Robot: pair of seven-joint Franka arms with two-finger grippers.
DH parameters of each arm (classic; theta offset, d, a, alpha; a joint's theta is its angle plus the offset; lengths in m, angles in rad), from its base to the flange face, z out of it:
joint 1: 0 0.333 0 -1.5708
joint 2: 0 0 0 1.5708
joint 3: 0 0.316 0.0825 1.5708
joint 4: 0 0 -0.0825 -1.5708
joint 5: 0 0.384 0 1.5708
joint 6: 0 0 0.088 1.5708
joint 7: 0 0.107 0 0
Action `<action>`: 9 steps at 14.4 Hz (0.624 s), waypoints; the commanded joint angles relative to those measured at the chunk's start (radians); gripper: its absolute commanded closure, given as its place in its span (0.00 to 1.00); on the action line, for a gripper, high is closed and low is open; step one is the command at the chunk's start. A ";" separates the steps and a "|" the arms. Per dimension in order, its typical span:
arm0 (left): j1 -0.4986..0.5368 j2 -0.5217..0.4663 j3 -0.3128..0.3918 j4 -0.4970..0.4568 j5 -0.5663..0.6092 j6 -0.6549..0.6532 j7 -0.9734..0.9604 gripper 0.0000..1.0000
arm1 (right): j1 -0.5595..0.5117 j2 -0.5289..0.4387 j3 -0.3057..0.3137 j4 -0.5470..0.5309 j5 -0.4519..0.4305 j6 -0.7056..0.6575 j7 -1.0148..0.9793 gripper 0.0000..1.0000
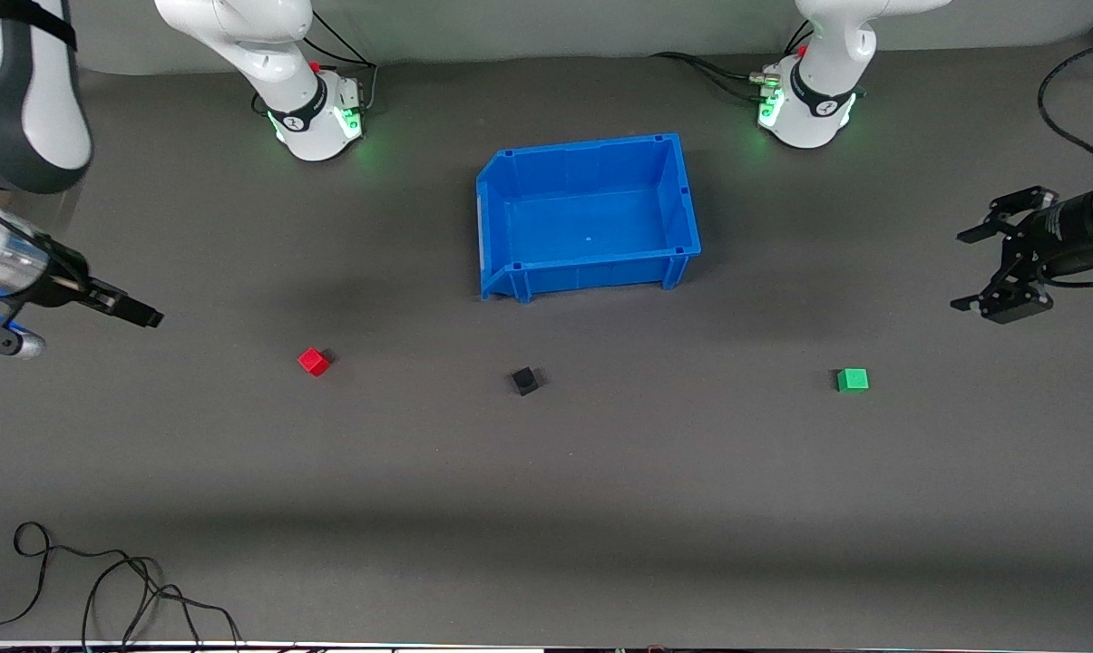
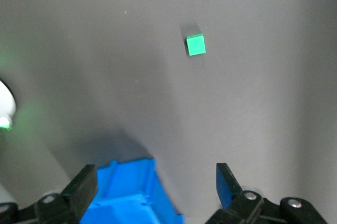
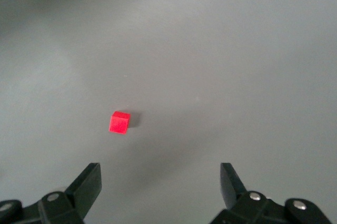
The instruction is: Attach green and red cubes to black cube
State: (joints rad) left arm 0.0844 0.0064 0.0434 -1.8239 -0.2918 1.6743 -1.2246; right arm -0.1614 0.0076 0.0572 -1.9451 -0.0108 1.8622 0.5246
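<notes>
Three small cubes lie apart in a row on the grey table, nearer to the front camera than the blue bin. The red cube [image 1: 313, 361] is toward the right arm's end, the black cube [image 1: 525, 381] in the middle, the green cube [image 1: 853, 379] toward the left arm's end. My left gripper [image 1: 961, 270] is open and empty, in the air over the table's left-arm end; its wrist view shows the green cube [image 2: 196, 44] well clear of the gripper [image 2: 156, 182]. My right gripper [image 1: 142, 316] is open and empty over the right-arm end; the red cube [image 3: 119, 122] lies ahead of it [image 3: 159, 182].
The blue bin [image 1: 591, 268] stands empty mid-table between the arm bases and the cubes; its corner shows in the left wrist view [image 2: 126, 192]. A loose black cable [image 1: 102, 580] lies at the table's front edge toward the right arm's end.
</notes>
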 commanded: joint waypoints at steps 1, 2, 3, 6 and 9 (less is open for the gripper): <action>0.053 -0.063 -0.007 -0.156 -0.070 0.119 -0.070 0.00 | 0.010 0.017 0.003 -0.080 -0.001 0.107 0.300 0.00; 0.069 -0.062 -0.007 -0.193 -0.096 0.166 -0.069 0.00 | 0.013 0.032 0.003 -0.096 -0.001 0.136 0.325 0.00; 0.074 -0.059 -0.007 -0.234 -0.111 0.215 -0.066 0.00 | 0.016 0.038 0.004 -0.106 -0.001 0.159 0.327 0.00; 0.075 0.015 -0.007 -0.288 -0.157 0.330 -0.058 0.00 | 0.037 0.048 0.012 -0.123 -0.001 0.167 0.577 0.01; 0.081 0.124 -0.007 -0.288 -0.191 0.424 -0.049 0.00 | 0.094 0.110 0.015 -0.129 -0.003 0.219 0.880 0.00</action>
State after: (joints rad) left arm 0.1562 0.0692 0.0445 -2.1141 -0.4607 2.0438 -1.2656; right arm -0.0965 0.0812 0.0705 -2.0620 -0.0103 2.0309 1.2395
